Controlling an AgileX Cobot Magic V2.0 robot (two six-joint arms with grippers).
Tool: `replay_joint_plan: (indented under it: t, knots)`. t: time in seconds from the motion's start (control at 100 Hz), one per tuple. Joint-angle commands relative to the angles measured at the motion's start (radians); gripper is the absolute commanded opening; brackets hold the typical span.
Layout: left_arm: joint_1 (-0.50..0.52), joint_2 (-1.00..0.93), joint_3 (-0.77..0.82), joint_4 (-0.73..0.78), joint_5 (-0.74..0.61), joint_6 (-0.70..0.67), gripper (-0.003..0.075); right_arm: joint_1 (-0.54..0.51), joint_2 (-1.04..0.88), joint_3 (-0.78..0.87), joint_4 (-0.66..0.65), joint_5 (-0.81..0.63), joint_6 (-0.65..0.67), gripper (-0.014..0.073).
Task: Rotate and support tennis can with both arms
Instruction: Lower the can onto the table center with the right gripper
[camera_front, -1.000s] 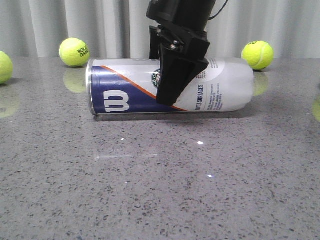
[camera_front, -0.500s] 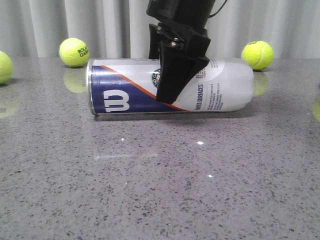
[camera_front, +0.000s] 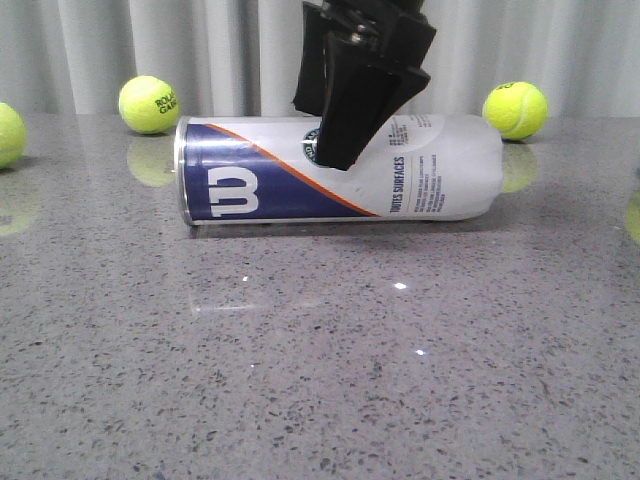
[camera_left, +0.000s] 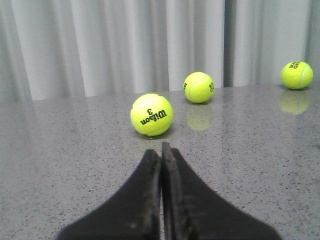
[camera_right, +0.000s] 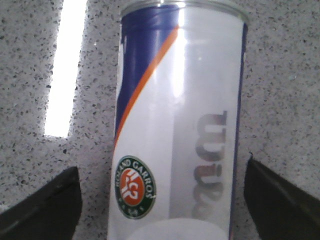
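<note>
The tennis can (camera_front: 340, 170) lies on its side on the grey stone table, silver rim to the left, navy "W" panel facing the front. My right gripper (camera_front: 345, 150) hangs over its middle, open, one wedge finger showing in front of the emblem. In the right wrist view the can (camera_right: 175, 125) lies between the two fingertips (camera_right: 47, 202) with a gap on each side, and the right gripper (camera_right: 162, 200) holds nothing. My left gripper (camera_left: 161, 152) is shut and empty, low over the table, away from the can, which is out of its view.
Tennis balls lie at the back left (camera_front: 149, 104), the back right (camera_front: 515, 109) and the far left edge (camera_front: 8, 133). Three balls sit ahead of the left gripper; the nearest (camera_left: 152, 114) is just beyond its tips. Grey curtain behind the table.
My right gripper has risen; its finger tip now sits higher on the can. The can has shifted slightly, with more of the emblem showing.
</note>
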Motion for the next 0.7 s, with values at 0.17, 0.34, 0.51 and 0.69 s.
replay_joint_plan:
  t: [0.17,0.34,0.51,0.69]
  knots:
    - [0.002,-0.041,0.046,-0.003,-0.088,-0.009,-0.0021,0.0,-0.059,-0.03,0.018,-0.011,-0.003,0.0647]
    - [0.002,-0.041,0.046,-0.003,-0.088,-0.009,-0.0021,0.0,-0.059,-0.03,0.018,-0.028,-0.003,0.0647]
    - [0.002,-0.041,0.046,-0.003,-0.088,-0.009,-0.0021,0.0,-0.059,-0.03,0.018,-0.041,-0.003,0.0647]
    - [0.002,-0.041,0.046,-0.003,-0.088,-0.009,-0.0021,0.0,-0.074,-0.03,0.018,-0.032,0.114,0.0647]
